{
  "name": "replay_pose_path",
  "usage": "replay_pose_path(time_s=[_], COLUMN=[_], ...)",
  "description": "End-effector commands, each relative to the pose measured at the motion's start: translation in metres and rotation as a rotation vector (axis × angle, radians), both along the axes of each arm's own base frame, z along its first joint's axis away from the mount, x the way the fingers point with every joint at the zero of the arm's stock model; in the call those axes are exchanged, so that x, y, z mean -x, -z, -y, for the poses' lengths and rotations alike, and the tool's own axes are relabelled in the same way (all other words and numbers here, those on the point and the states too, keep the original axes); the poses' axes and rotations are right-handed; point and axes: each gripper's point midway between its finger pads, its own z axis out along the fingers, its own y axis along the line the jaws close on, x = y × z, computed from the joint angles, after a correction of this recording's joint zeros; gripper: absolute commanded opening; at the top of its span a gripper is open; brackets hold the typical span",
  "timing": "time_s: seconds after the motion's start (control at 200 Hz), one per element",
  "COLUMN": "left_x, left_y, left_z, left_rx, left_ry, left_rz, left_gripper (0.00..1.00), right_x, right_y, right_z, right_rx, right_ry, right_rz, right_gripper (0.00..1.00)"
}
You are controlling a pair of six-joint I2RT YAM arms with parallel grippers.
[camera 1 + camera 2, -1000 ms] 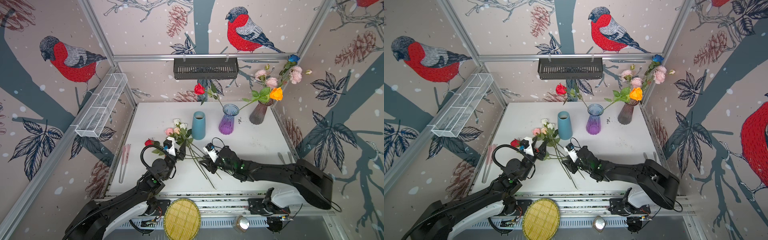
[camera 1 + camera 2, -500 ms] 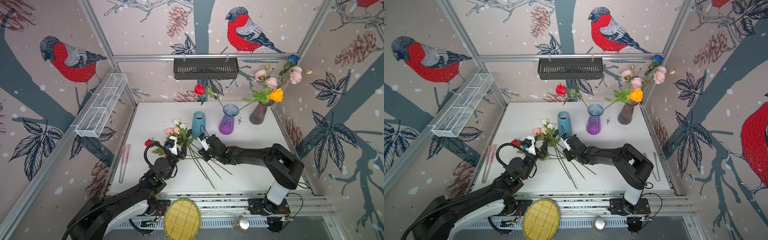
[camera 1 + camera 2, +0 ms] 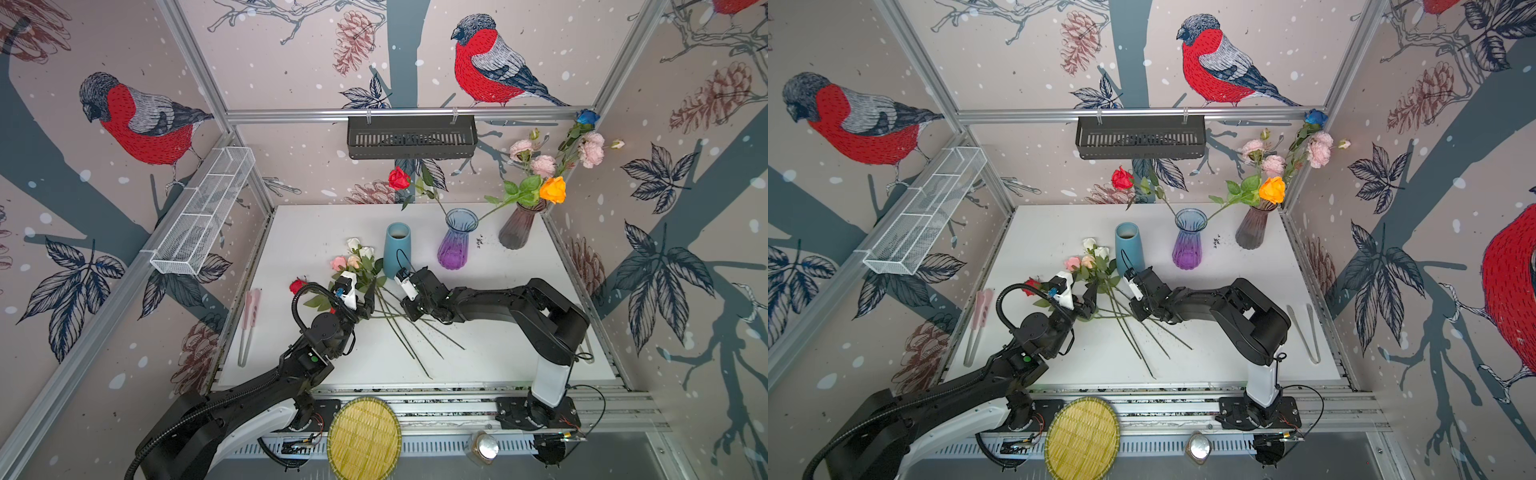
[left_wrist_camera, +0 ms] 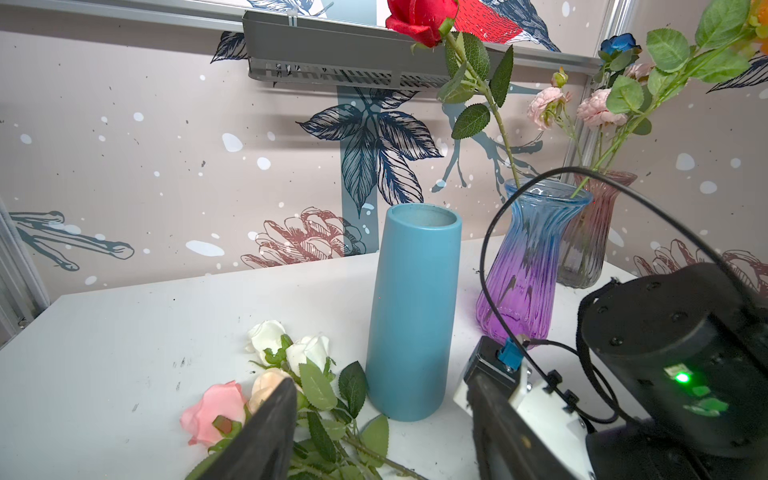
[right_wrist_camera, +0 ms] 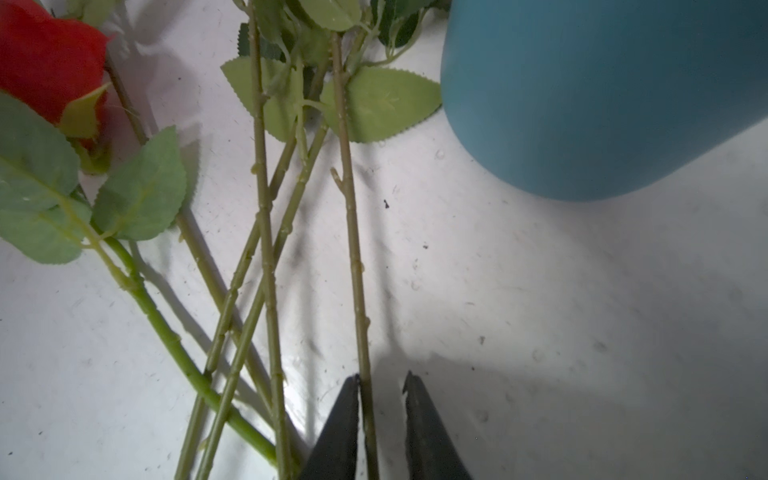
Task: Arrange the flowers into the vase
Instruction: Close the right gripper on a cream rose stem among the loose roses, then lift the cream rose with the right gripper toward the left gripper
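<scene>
Right tool (image 5: pixel 381 384) low over the table (image 3: pixel 519 332), jaws narrow with a slim gap; one green stem (image 5: pixel 353 232) runs between them, touching one finger (image 5: pixel 338 419), clear of the other; grip not closed. Left tool (image 4: pixel 382 415) wide, holding nothing, above the loose flowers (image 3: pixel 357 259) lying on the table just beside the blue vase (image 3: pixel 397 249); a red rose (image 3: pixel 297 286) lies near the left arm. Purple vase (image 3: pixel 455 245) holds a red and an orange rose (image 3: pixel 399 178); the grey vase (image 3: pixel 517 226) near the back right corner holds pink and blue blooms.
</scene>
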Motion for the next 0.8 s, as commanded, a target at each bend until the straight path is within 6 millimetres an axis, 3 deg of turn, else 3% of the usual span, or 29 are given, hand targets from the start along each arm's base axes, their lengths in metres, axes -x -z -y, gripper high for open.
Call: replay_pose_path(time_s=[0.0,0.035,0.17,0.385,0.635,0.796], left_x=[0.001,0.001,0.002,0.006,0.032,0.06], left_y=[-0.011,-0.011,-0.012,-0.02,-0.049,-0.072], left_z=[0.002,0.002,0.001,0.004,-0.01,0.009], left_rx=[0.026,0.026,0.029,0.079,0.34,0.4], left_ry=[0.011,0.012,0.012,0.047,0.138,0.357], left_rz=[0.025,0.026,0.028,0.028,0.093,0.154], left_gripper=[0.66,0.66,0.66,0.72,0.67,0.63], right_x=[-0.002,-0.003,-0.005,0.009,0.04,0.063], right_y=[-0.004,-0.008,-0.031,-0.084,-0.15,-0.19], right_z=[-0.002,-0.002,-0.002,-0.006,-0.001,0.01], right_rx=[0.004,0.007,0.0,-0.118,-0.304,-0.427], right_ry=[-0.009,-0.004,0.002,-0.041,-0.127,-0.193], right_rz=[0.015,0.025,0.081,0.138,0.22,0.309], right_gripper=[0.09,0.05,0.04,0.03,0.03,0.03])
